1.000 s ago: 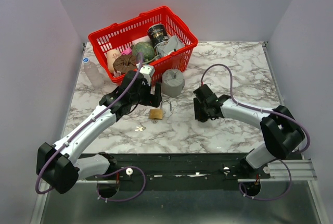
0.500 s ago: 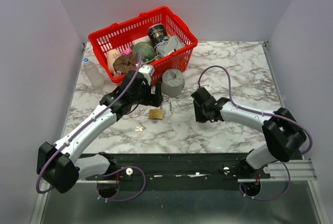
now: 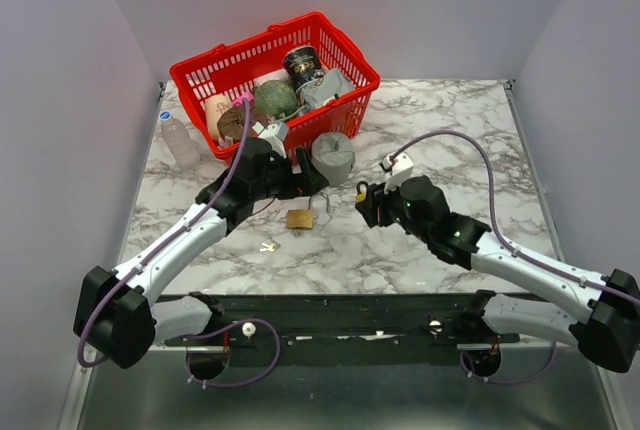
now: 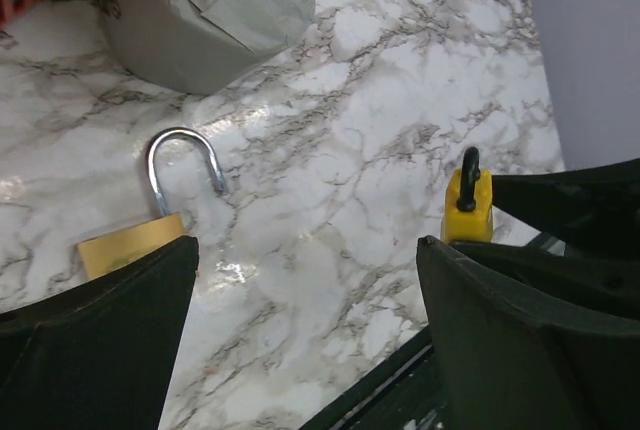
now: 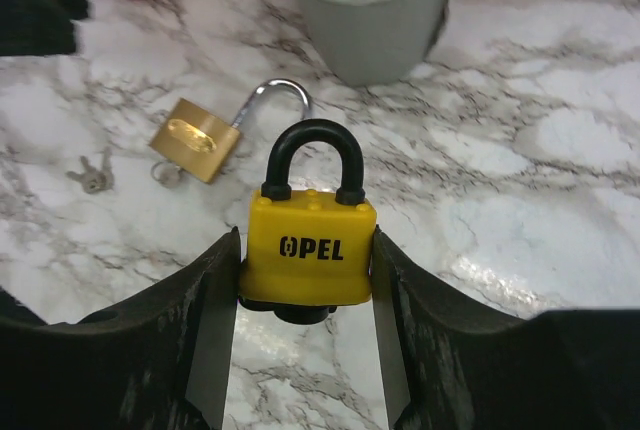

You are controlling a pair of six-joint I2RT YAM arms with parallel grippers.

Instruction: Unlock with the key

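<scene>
My right gripper (image 5: 306,250) is shut on a yellow padlock (image 5: 308,250) marked OPEL, gripping its body with the black shackle closed and pointing away. It holds it above the marble table at centre (image 3: 368,203). The yellow padlock also shows in the left wrist view (image 4: 467,212). A brass padlock (image 3: 298,218) with its shackle swung open lies on the table (image 5: 195,138). Small keys (image 3: 268,246) lie to its left (image 5: 90,174). My left gripper (image 4: 305,250) is open and empty, hovering just beyond the brass padlock (image 4: 125,247).
A grey crumpled cup (image 3: 332,158) stands just beyond both grippers. A red basket (image 3: 345,45) full of several items sits at the back left. A clear bottle (image 3: 180,142) stands by the left wall.
My right arm has swung round and risen, bringing the yellow padlock slightly left towards the centre. My left gripper has shifted a little farther and to the right.
</scene>
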